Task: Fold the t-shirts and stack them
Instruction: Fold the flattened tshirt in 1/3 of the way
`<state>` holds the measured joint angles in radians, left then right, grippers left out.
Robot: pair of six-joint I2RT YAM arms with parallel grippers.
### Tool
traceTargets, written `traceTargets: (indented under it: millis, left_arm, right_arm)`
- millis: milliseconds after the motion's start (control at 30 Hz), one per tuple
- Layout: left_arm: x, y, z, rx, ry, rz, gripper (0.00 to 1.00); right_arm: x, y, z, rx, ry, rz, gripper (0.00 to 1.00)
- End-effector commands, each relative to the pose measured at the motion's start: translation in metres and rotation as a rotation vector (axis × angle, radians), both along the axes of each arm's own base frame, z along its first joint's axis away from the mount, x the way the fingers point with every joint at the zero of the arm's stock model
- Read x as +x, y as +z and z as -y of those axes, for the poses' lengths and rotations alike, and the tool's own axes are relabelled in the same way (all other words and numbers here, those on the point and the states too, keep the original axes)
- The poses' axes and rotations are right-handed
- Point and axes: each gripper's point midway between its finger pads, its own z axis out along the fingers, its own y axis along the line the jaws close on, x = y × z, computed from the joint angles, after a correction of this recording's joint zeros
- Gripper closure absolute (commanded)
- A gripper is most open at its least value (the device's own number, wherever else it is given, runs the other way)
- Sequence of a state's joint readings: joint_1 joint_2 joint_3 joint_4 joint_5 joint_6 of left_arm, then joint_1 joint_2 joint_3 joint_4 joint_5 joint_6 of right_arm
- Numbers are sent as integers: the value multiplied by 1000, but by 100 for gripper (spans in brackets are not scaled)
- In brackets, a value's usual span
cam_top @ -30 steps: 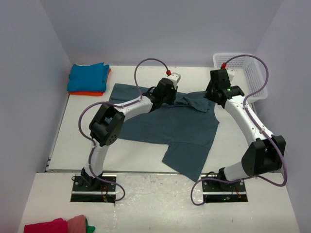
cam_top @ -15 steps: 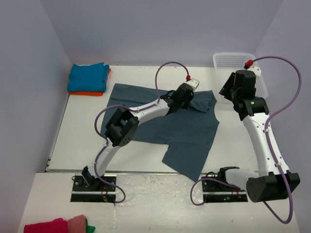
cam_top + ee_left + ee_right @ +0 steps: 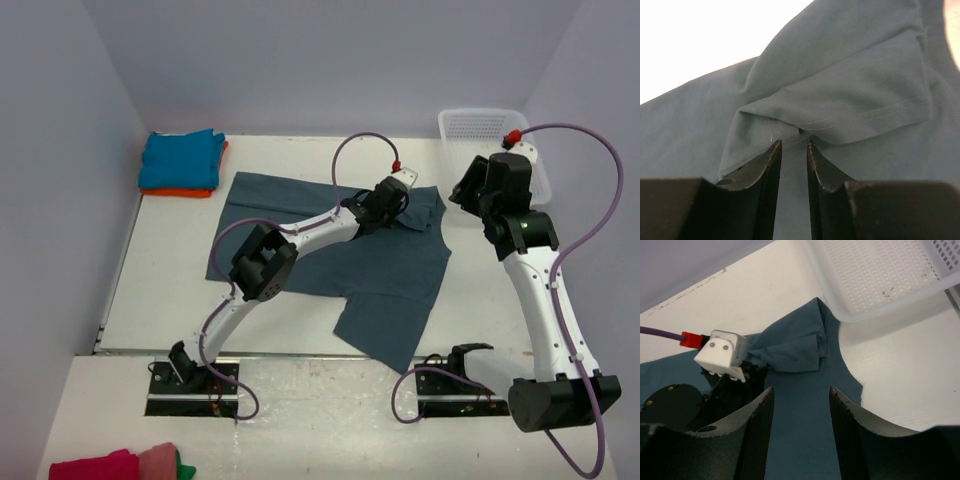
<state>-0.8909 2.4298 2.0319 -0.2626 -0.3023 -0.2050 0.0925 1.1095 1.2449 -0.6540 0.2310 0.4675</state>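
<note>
A: Three t-shirts; where?
B: The large slate-blue cloth t-shirt lies spread mid-scene on the white table; the turquoise t-shirt sits on the orange t-shirt, far left.
A: Grippers?
B: The left gripper is slightly parted at the folded sleeve; the right gripper is open and empty, near the white plastic mesh basket.

White mesh basket, far right.

Slate-blue t-shirt beside white mesh basket; right tool agape above
</note>
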Motion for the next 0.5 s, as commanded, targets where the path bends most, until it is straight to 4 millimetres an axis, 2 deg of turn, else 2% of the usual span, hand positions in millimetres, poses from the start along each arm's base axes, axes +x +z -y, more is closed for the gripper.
traceTargets:
  millis: [0, 167, 467]
  left_arm:
    - [9, 9, 2, 26, 10, 40, 71]
    - [13, 2, 1, 51, 12, 47, 68]
    - [17, 2, 3, 56, 13, 60, 63]
  right_arm:
    - [-6, 14, -2, -2, 28, 41, 51]
    - [-10, 18, -3, 0, 37, 52, 50]
    - [-9, 6, -8, 12, 61, 25, 50]
